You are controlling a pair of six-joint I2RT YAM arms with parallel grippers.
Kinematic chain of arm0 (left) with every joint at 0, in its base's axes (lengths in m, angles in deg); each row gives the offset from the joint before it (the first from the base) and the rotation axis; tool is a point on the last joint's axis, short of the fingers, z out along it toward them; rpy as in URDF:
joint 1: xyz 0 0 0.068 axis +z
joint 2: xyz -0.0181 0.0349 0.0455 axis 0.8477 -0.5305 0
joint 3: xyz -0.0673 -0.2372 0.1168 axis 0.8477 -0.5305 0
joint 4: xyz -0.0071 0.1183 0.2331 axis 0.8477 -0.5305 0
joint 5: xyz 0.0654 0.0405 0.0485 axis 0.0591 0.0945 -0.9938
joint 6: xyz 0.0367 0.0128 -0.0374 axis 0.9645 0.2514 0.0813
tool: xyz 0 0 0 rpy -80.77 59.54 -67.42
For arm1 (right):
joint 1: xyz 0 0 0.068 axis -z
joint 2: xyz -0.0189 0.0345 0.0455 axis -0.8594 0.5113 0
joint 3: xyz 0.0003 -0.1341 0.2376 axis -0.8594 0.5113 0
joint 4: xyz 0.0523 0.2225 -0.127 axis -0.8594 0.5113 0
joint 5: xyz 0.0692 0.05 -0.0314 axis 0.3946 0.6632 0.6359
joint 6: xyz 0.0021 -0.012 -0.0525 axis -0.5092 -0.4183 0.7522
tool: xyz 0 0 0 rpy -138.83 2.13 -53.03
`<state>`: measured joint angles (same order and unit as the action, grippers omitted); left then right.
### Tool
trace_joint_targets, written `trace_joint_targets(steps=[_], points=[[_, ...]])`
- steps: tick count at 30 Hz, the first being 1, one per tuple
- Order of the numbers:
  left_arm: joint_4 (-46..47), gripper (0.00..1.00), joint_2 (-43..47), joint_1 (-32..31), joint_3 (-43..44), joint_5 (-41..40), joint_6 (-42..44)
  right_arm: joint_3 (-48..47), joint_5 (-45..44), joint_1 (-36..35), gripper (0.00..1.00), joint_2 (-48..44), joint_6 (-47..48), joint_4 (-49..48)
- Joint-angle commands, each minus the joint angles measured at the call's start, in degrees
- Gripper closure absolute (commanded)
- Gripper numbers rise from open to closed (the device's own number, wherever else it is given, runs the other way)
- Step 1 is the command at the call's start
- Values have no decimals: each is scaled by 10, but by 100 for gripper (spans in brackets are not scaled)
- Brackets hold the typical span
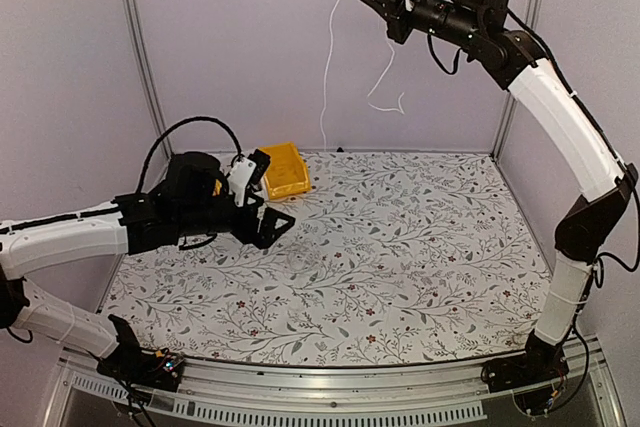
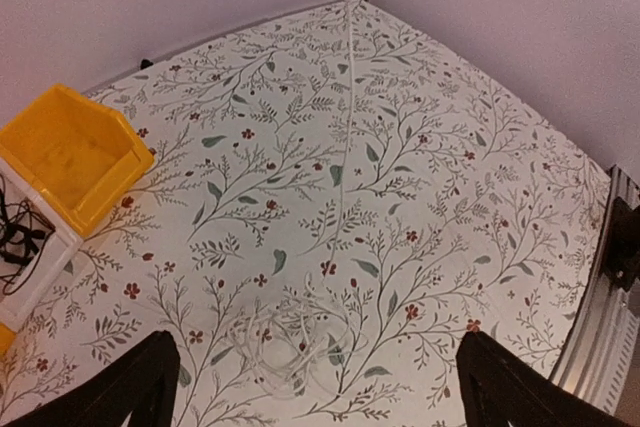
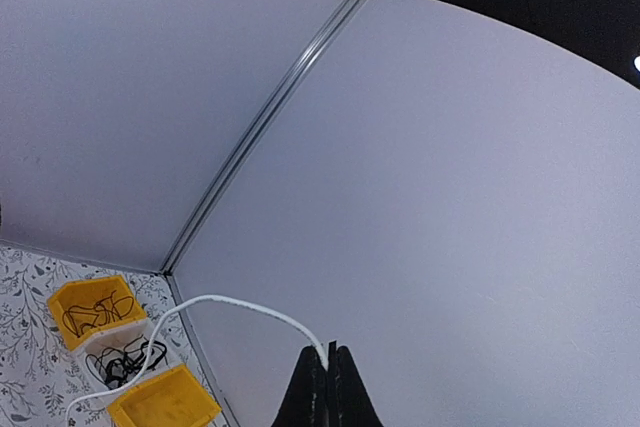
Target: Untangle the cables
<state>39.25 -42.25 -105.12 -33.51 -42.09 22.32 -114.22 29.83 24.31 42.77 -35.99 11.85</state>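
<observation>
A table [image 1: 420, 267] covered in a white cloth printed with leaves and small red flowers fills the floor of the booth. The white-and-black right arm [image 1: 560, 117] rises tall from the near right corner and reaches toward the far wall. The left arm [image 1: 70, 237] lies low over the table's left side.

At the far left stand three small open bins in a row. These are an empty yellow plastic bin [image 1: 283, 169], a white bin [image 3: 125, 359] and a second yellow bin [image 3: 90, 312]. The last two hold thin black cables [image 3: 95, 315].

The right gripper [image 3: 330, 352] is high above the table, its fingers pressed together on a thin white cable [image 3: 240, 305], which hangs down along the far wall. The left gripper [image 2: 315, 339] is spread wide well above the cloth, with pale white cable loops [image 2: 262, 332] lying on the cloth below its fingers.
</observation>
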Motion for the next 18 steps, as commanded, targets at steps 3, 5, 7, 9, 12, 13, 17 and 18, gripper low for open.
trace_joint_targets(steps=[3,5,7,9,12,13,17,18], points=[[173,5,-94,-10,126,40,42,-10,5,-36,100,-28,33,-29],[223,11,-110,-9,139,25,42,-11,4,-40,100,-32,30,-29],[246,19,-125,-5,163,16,43,-11,3,-42,100,-36,24,-26],[245,26,-141,-4,186,10,50,-11,2,-45,100,-40,19,-20],[256,28,-165,1,208,26,62,-8,2,-46,100,-48,9,-6],[262,28,-173,4,215,35,63,-8,1,-47,100,-49,6,-4],[272,42,-217,16,255,73,58,-2,-4,-46,100,-51,-6,-3],[267,50,-227,19,267,79,53,1,-7,-46,100,-51,-8,-5]])
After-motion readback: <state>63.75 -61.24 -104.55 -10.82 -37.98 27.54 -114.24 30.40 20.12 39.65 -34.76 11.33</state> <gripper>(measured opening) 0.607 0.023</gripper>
